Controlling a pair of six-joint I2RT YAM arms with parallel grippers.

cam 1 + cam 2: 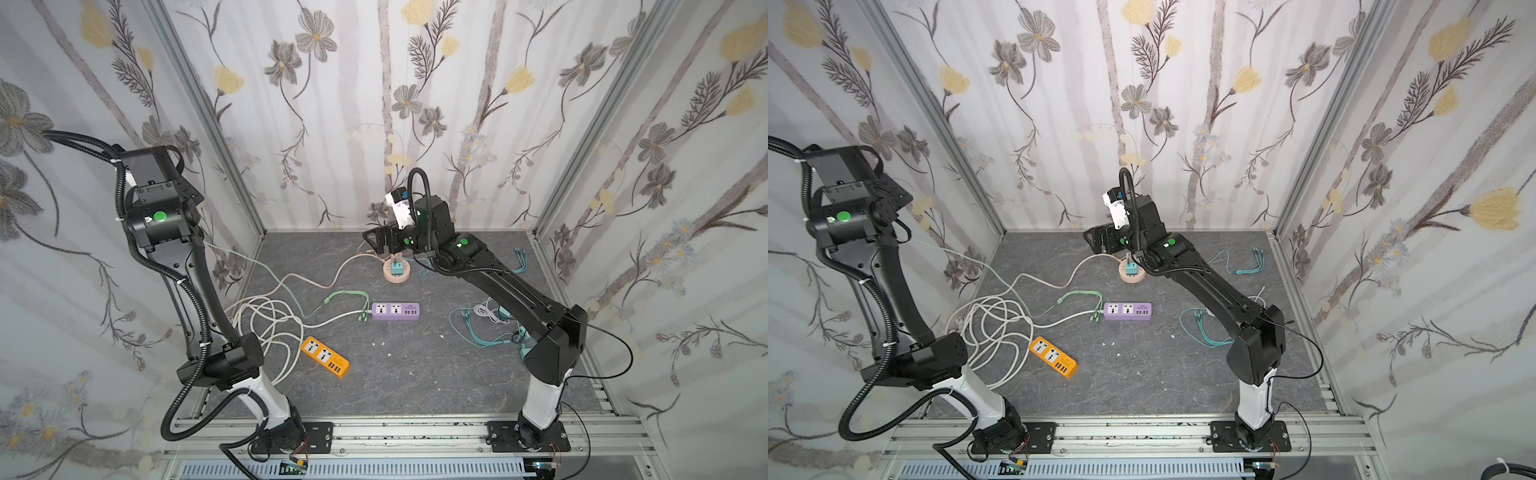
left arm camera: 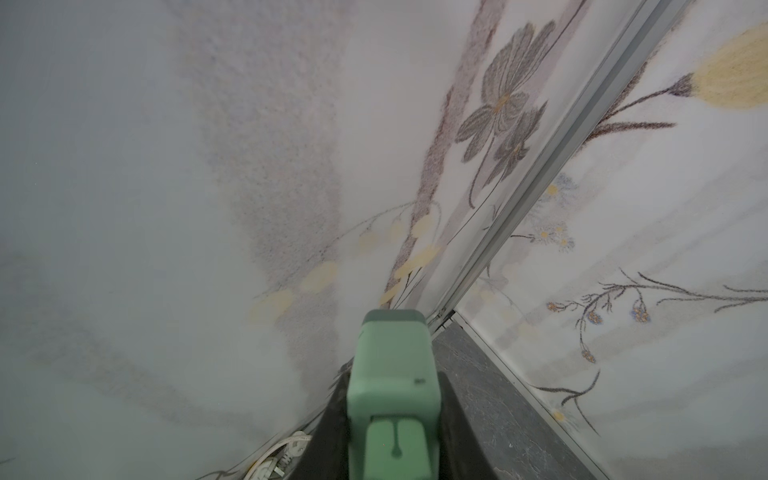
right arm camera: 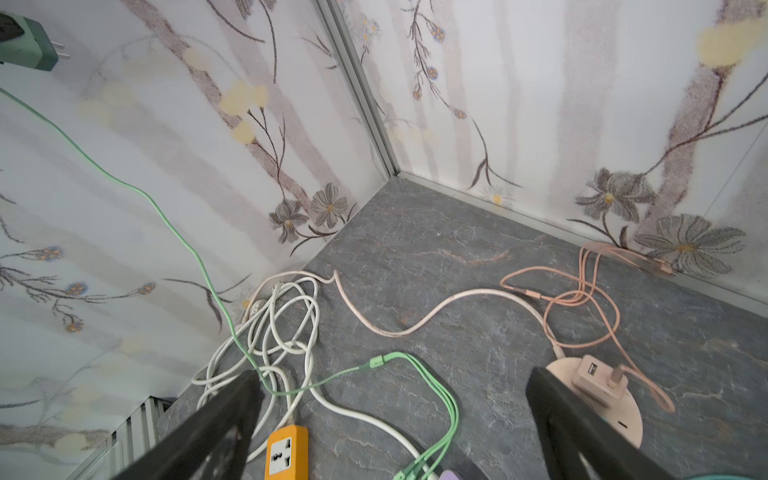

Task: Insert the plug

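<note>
Green plug sat clamped in the left tool, held high over the bench's left edge, prongs bare. Its green cable trailed down across the white cord coil, so it would likely snag or tug the plug askew on the way down. Right tool gaped wide and empty near the round socket by the far edge; with neither the orange strip nor the purple strip braced, either could have skidded under a push.

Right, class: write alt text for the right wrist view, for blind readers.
The open end effector hangs above a grey floor with white cable, green cable, pink cable, an orange power strip and a round pink socket.
</note>
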